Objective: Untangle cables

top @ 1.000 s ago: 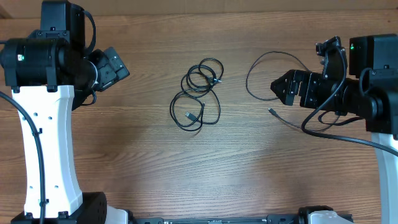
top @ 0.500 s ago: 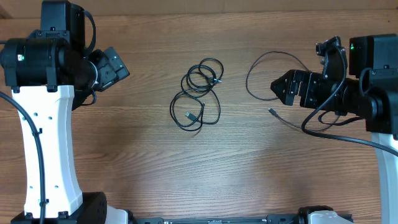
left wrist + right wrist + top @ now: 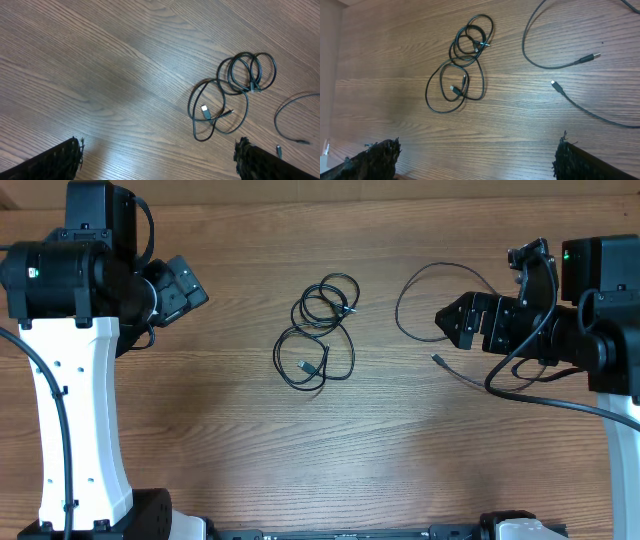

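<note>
cables: tangled bundle (image 3: 318,330) on the table (image 3: 220,440); loose strand (image 3: 412,292) right of it
left end effector (image 3: 192,290), right end effector (image 3: 447,320): both spread wide, empty
risk: pinching two overlapping loops together likely cinches the knot

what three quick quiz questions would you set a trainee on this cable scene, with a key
1. True or false: the left gripper holds the coiled bundle.
2. Which lies nearer the right gripper? A: the coiled bundle. B: the loose strand.
3. Fill in: the jaws of both grippers stand ____.

Key
1. False. The bundle lies free on the table, apart from both grippers.
2. B
3. open, with nothing between them
</note>
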Controlling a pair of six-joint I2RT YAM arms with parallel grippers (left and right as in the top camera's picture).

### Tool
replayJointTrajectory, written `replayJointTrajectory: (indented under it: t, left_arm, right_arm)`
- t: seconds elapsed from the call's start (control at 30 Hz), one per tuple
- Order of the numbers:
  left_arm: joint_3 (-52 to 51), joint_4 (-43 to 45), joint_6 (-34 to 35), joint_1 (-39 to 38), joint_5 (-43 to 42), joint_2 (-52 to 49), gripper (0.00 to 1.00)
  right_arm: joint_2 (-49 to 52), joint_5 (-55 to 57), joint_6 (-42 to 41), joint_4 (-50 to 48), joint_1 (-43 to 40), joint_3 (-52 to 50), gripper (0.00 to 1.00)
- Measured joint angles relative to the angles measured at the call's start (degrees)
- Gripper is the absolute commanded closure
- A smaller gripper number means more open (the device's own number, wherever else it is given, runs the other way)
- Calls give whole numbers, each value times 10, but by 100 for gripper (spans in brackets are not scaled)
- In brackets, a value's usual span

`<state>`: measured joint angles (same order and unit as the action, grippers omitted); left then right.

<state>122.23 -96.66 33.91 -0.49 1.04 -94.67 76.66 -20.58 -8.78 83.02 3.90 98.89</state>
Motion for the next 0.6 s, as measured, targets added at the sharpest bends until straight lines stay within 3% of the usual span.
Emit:
replayJointTrajectory:
  t: [0.6]
  left_arm:
    - [0, 0, 0, 0, 0, 0, 0]
  right_arm:
    - [0, 0, -28, -17, 0, 0, 0]
